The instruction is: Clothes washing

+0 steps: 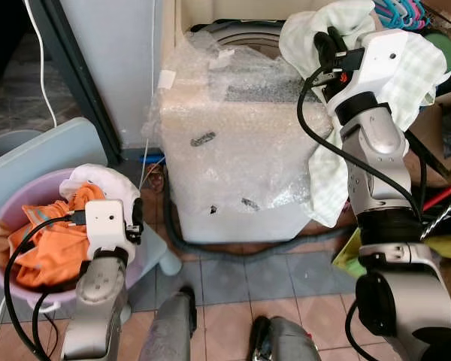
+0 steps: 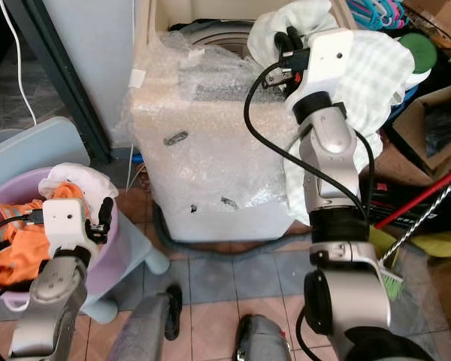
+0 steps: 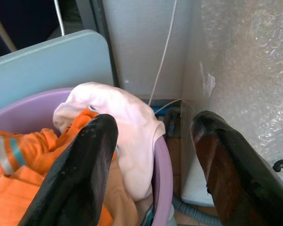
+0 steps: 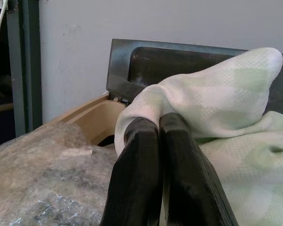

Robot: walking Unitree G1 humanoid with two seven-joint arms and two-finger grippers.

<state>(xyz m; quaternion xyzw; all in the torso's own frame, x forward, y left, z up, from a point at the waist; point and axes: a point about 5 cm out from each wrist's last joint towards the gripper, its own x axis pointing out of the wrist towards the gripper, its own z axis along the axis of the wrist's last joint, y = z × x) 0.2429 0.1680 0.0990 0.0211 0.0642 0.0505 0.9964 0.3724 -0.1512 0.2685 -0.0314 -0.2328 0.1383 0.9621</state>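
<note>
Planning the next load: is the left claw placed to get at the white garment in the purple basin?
Probably yes: the left claw is open just above the white garment, nothing lies between.

From the head we look forward and down with both eyes (one stereo pair), sharing the bubble-wrapped washing machine (image 1: 233,150), the purple basin (image 2: 105,259) and the tiled floor (image 1: 225,282). Our left wrist camera looks close along its parted jaws over that basin's rim. Our right wrist camera sits close behind its closed jaws, facing the machine's raised lid (image 4: 179,61).
</note>
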